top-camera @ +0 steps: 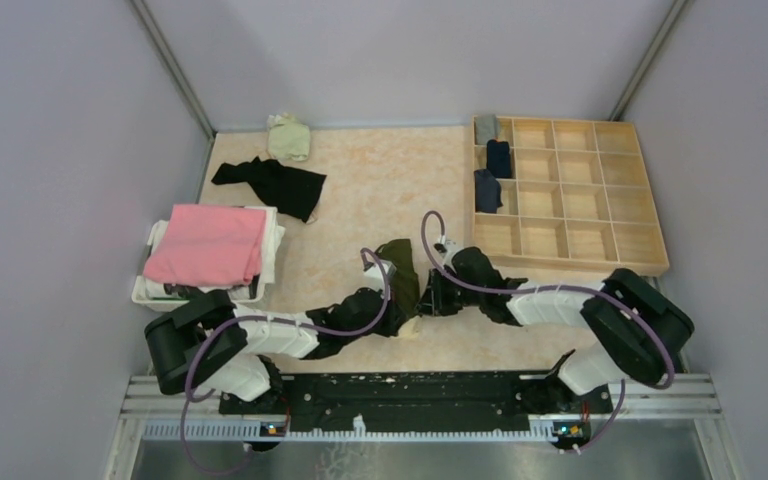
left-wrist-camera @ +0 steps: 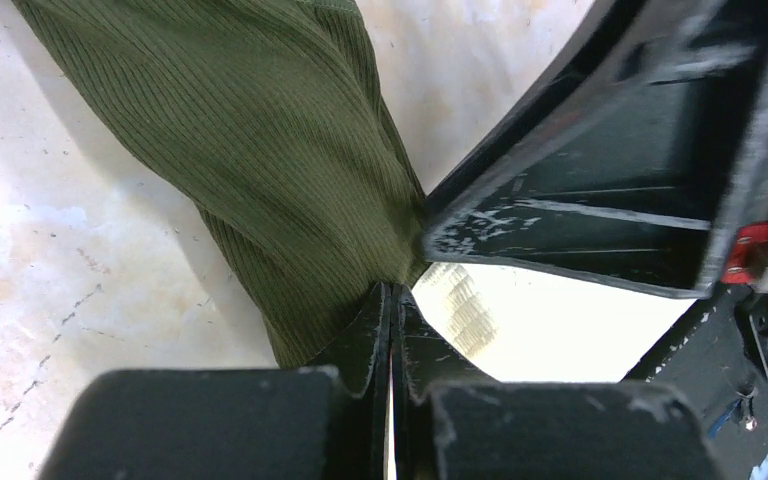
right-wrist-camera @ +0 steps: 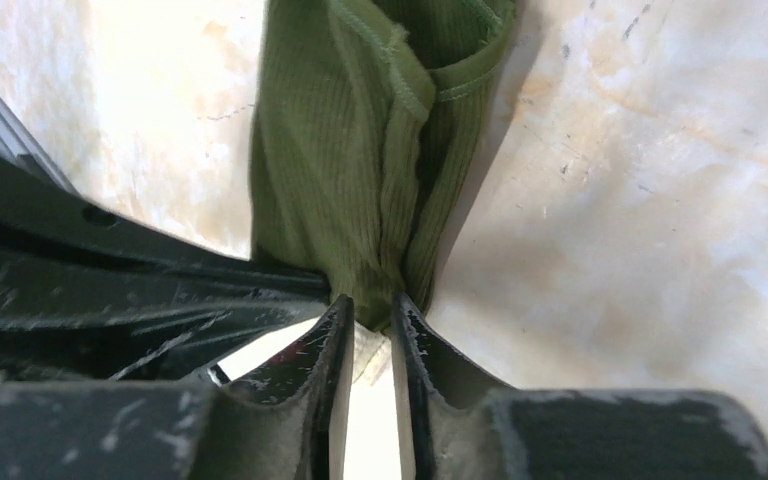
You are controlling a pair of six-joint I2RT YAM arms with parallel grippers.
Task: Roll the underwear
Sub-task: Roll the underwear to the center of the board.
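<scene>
- Left tool [left-wrist-camera: 392,298] was pressed together on the near end of the olive briefs [top-camera: 400,268], close to the front edge of the worktop [top-camera: 380,190].
- Right tool [right-wrist-camera: 368,312], just beside it, stood slightly parted, the cloth's bunched end between its tips.
- Bare worktop lay beyond the briefs.
- Basket [top-camera: 140,292] under pink cloth [top-camera: 208,243] sat at the left edge.
- Farther: black garment [top-camera: 275,183], pale green garment [top-camera: 288,137] by the back wall.
- Tray [top-camera: 650,228] at the far right held three rolls [top-camera: 498,158] in its left column.

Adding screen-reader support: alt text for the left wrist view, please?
The left gripper, shut, pinches one end of ribbed olive green underwear over a pale mottled table. The right arm's black body crowds the right side.
</scene>
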